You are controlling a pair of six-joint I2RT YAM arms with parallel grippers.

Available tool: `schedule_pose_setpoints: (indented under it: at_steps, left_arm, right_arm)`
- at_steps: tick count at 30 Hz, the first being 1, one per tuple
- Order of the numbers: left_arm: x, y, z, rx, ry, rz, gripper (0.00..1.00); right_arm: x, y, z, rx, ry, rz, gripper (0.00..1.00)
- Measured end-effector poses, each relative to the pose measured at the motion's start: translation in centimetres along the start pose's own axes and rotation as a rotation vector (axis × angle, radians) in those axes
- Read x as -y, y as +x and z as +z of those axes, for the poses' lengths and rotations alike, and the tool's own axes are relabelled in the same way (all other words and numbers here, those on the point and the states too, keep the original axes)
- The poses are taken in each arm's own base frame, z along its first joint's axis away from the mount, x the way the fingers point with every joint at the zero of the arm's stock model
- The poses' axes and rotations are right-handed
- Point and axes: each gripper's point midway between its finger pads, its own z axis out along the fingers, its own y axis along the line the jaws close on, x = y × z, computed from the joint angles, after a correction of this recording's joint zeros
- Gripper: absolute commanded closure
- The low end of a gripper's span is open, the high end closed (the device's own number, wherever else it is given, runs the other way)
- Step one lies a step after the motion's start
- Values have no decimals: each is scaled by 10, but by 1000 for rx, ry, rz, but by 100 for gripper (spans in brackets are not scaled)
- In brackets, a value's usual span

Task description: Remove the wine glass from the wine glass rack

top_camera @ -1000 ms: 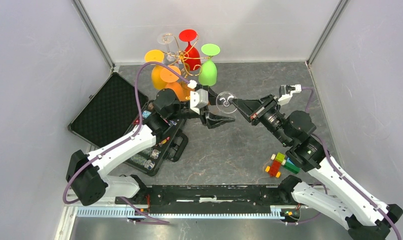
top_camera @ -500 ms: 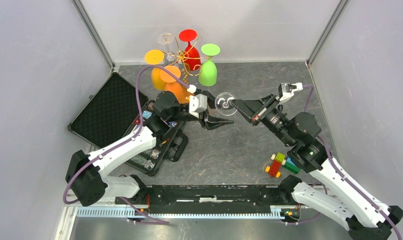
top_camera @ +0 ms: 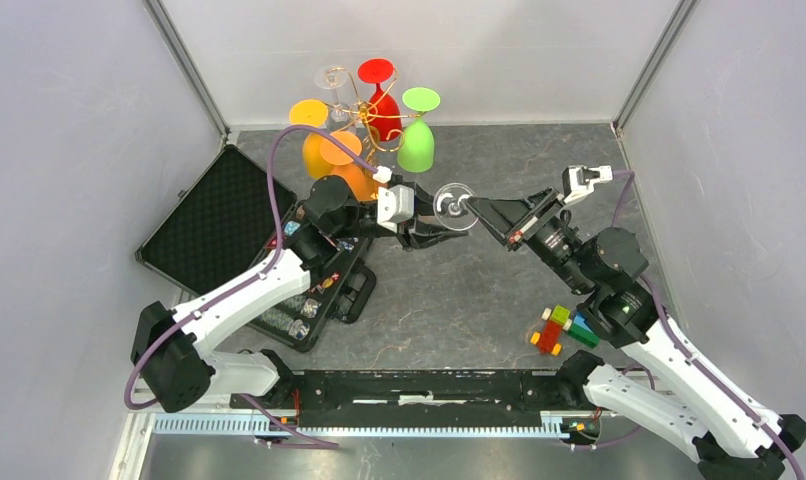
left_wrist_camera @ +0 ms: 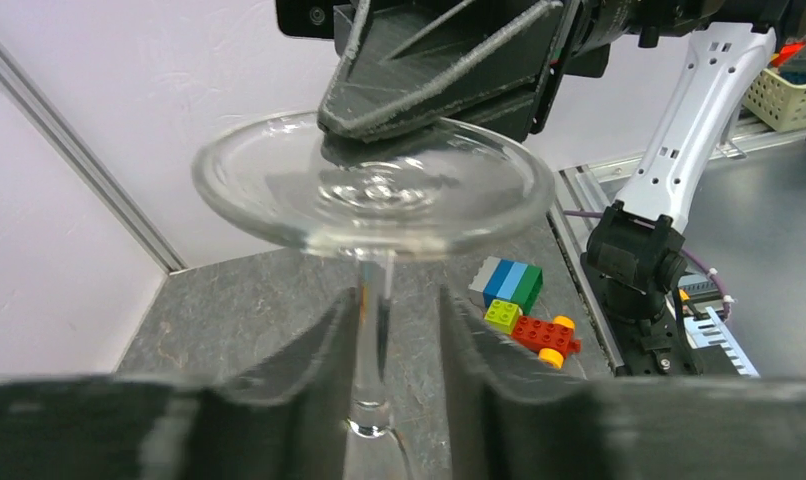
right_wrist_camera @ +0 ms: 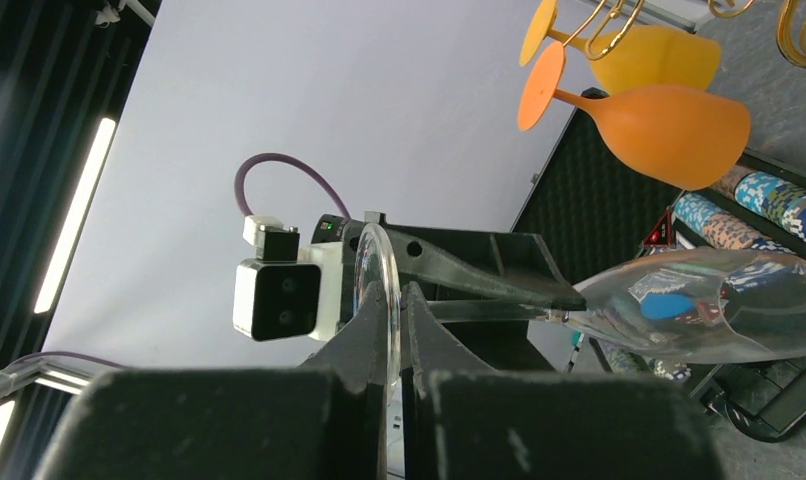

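Left wrist view: wine glass (left_wrist_camera: 374, 185) is held well clear of the rack (top_camera: 351, 112), foot pinched by right gripper (top_camera: 476, 209). Left gripper (left_wrist_camera: 394, 310) has been brought around the stem, jaws still parted; handover judged imminent.

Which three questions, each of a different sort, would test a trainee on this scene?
1. True or false: the right tool clamps the glass by its foot.
2. The glass's stem is: A, between the left tool's fingers; B, outside them; C, out of view.
3. Fill in: the bricks lie by the ___ arm.
Key: 1 true; 2 A; 3 right.
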Motion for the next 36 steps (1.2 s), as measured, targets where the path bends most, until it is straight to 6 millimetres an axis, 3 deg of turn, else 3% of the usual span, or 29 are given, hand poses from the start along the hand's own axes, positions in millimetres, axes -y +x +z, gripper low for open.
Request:
schedule_pose_setpoints:
  at_steps: [3, 7, 8, 11, 12, 13, 18, 24, 29, 33, 34, 36]
  left_arm:
    - [-6, 1, -2, -15, -16, 12, 95]
    - [-12, 2, -3, -26, -40, 31, 98]
    - [-13, 2, -3, -28, -49, 33, 98]
    - [-18, 3, -4, -31, -77, 35, 98]
    - [-20, 3, -4, -32, -86, 30, 98]
    - [-20, 3, -3, -32, -93, 23, 98]
    - [-39, 1, 0, -1, -200, -51, 98]
    - [-89, 10, 5, 30, -462, -292, 98]
    - [-131, -10, -13, 189, -739, -485, 98]
    - [-152, -23, -33, 351, -907, -643, 98]
    - [-154, -26, -37, 387, -929, -678, 98]
    - [-158, -34, -44, 453, -966, -732, 98]
  right_arm:
    - [3, 3, 3, -14, 6, 2, 100]
    - [3, 2, 7, -6, 1, 6, 99]
    - [3, 1, 8, -4, 0, 5, 89]
    - [4, -5, 11, 17, -6, -19, 21]
    - [3, -9, 12, 34, -12, -29, 6]
    - [3, -15, 13, 61, -16, -61, 2]
    - [14, -39, 3, 203, -24, -237, 2]
    - [57, -52, -28, 322, 30, -428, 2]
    - [78, -48, -45, 348, 15, -476, 2]
    - [95, -40, -45, 340, -2, -447, 2]
    - [97, -37, -42, 330, -5, -436, 3]
    - [94, -31, -35, 304, -36, -404, 16]
